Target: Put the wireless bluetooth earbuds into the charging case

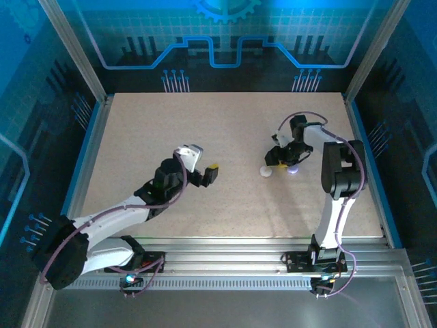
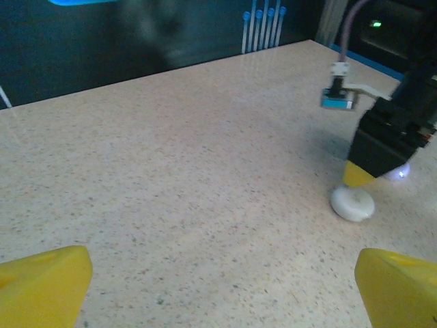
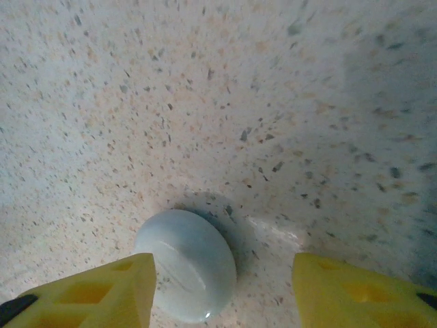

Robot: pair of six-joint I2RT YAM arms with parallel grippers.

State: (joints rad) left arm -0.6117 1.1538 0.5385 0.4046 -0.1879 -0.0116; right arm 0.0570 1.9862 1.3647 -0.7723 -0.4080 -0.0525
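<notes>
Hovering low over white round glossy puck (image 3: 186,263) on speckled beige tabletop (image 1: 205,137), right gripper (image 3: 225,273) spread astride it; left gripper (image 2: 222,280) spread wide.

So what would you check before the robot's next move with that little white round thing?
1. Right hand fingers apart: ok.
2. Small white round puck resting on the speckled beige tabletop: ok.
3. Puck centred between the right hand's yellow fingers: not ok, it sits close to one finger.
4. Puck open: not ok, looks shut.
5. Anything inside the puck: cannot tell.
6. Left hand open, well away from the puck: ok.
</notes>
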